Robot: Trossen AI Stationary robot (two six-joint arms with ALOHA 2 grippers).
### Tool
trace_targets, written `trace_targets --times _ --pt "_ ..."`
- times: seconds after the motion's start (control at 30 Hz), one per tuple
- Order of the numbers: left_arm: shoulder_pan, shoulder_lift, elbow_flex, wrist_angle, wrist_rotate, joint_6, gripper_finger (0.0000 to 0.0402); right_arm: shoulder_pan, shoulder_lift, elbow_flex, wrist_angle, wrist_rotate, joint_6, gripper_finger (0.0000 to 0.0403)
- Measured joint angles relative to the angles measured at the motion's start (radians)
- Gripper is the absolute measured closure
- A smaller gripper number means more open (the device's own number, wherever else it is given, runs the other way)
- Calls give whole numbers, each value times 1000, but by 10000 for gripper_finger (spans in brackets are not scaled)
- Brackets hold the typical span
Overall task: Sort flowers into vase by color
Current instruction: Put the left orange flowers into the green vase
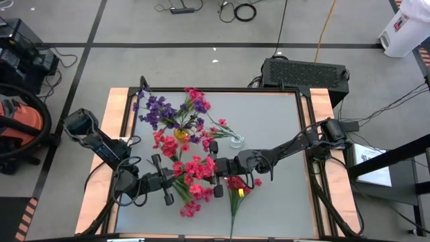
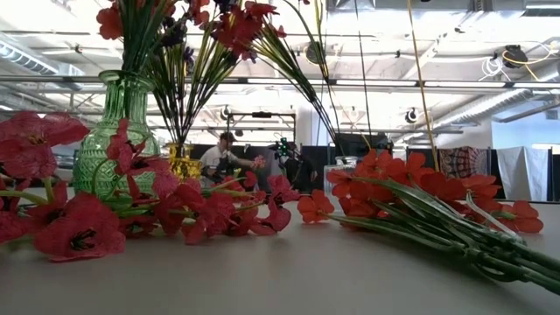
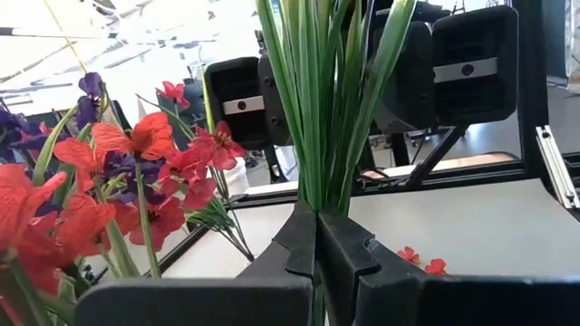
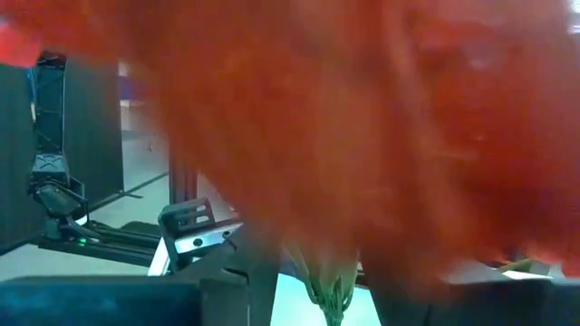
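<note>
My left end effector (image 3: 316, 240) is clamped tight on a bundle of thin green stems (image 3: 319, 109) that fan straight out from between its flat dark fingers; in the high view it sits at the near-left of the tabletop (image 1: 282, 202), its sprig among the red blossoms. My right end effector (image 1: 220, 168) reaches in from the other side and meets the same red sprig (image 1: 195, 176). Its fingers stand partway apart, but whether they grip a stem I cannot tell, because red petals smother its own camera.

The risk I judge greatest is a tug between my two arms. If both hold one sprig and move apart, the slick plastic stem may slip or the cloth-like blossoms may pull off. The stems are springy and splay, so leaves could snag neighbouring loose flowers (image 2: 175, 210) and drag them along.

Just beyond lie more loose red sprigs on the smooth grey tabletop, one with a long stem (image 1: 234, 202) pointing toward me. Farther off stand a faceted green glass vase (image 2: 118, 131) and a small yellow one (image 1: 181, 134), holding purple blossoms (image 1: 156, 109) and red ones. These vases look top-heavy, and a brushing stem could tip them.
</note>
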Motion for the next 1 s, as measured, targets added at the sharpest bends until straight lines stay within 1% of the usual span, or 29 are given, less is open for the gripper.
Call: trace_targets --times 0.17,0.3,0.53,0.63,0.7,0.83,0.93,1.0 --pt "-1 0 0 0 -5 -1 396 0 0 0 -5 0 0 276" --pt "-1 0 0 -2 -21 -1 391 0 0 0 -13 1 0 300" --pt "-1 0 0 -2 -24 -1 337 0 0 0 -20 2 -15 366" --pt "-1 0 0 -2 -25 -1 324 0 0 0 -20 3 -18 391" --pt "-1 0 0 -2 -26 -1 321 0 0 0 -21 3 -19 397" --pt "-6 0 0 -2 -27 1 320 0 0 0 -22 10 -16 396" --pt "-18 0 0 1 -29 29 320 0 0 0 -25 11 -17 399" --pt "-29 0 0 8 -56 55 320 -2 0 0 -31 12 -18 400"
